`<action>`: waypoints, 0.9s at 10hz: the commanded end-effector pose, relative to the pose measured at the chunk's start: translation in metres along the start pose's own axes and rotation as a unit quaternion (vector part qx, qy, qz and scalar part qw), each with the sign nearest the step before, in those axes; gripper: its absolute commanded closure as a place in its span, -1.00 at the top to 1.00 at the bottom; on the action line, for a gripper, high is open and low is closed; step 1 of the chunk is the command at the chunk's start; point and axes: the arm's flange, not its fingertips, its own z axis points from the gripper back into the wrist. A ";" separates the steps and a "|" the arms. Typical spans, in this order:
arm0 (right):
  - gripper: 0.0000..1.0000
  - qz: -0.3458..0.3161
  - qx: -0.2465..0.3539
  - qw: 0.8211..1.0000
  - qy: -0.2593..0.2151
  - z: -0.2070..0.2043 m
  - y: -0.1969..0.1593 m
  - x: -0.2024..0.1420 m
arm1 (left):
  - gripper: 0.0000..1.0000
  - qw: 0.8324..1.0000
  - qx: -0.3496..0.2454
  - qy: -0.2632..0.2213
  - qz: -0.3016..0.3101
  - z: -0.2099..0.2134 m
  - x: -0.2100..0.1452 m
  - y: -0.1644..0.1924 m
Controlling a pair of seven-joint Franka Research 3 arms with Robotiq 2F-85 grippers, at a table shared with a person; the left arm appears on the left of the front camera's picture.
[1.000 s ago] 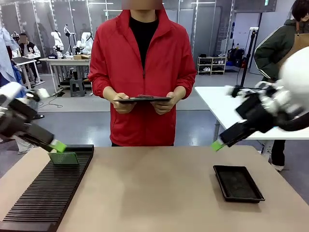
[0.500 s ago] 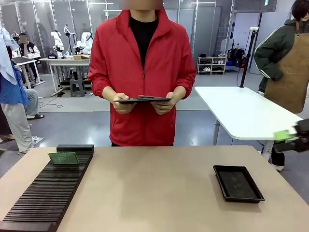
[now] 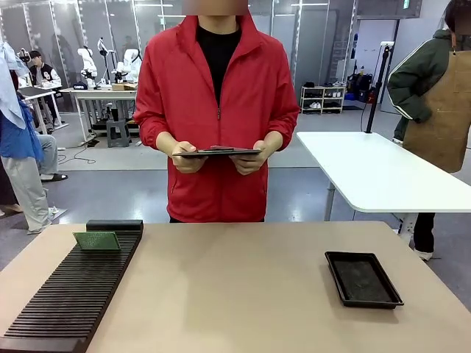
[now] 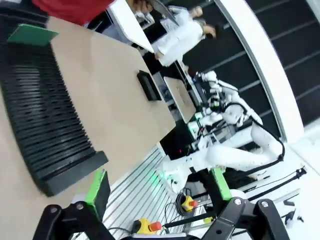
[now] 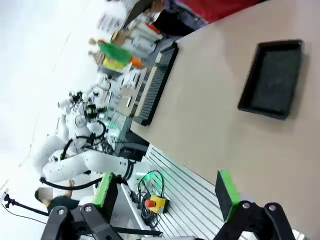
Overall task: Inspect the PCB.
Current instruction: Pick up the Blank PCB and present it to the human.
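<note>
A person (image 3: 217,95) in red is standing at the desk's (image 3: 235,294) far edge. A slotted rack (image 3: 73,290) is lying along its left edge and a tray (image 3: 363,279) near the right. The green circuit board (image 3: 96,240) is resting on the rack's far end. The left claw (image 4: 159,184) and right claw (image 5: 165,189) are hovering spread and empty.

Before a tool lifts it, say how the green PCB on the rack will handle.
The PCB looks thin and flat, so probably stiff and light. Its narrow edges may slip from a pinch. On the rack, it might snag.
</note>
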 end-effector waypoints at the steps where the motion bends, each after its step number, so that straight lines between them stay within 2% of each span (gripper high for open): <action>1: 1.00 -0.004 -0.016 1.000 -0.016 -0.007 -0.002 -0.042 | 1.00 0.999 0.016 -0.029 0.001 0.029 -0.013 0.005; 3: 1.00 0.010 -0.028 0.999 -0.014 -0.004 0.001 -0.052 | 1.00 0.998 0.036 -0.055 0.011 0.055 -0.030 0.006; 5: 1.00 0.023 -0.035 0.999 -0.025 -0.011 0.006 -0.044 | 1.00 0.997 0.032 -0.060 0.018 0.049 -0.032 0.008; 6: 1.00 -0.006 -0.023 0.999 -0.028 0.031 -0.007 -0.028 | 1.00 0.997 0.032 -0.060 0.018 0.049 -0.032 0.008; 9: 1.00 -0.006 -0.023 0.999 -0.028 0.031 -0.007 -0.028 | 1.00 0.997 0.032 -0.060 0.018 0.049 -0.032 0.008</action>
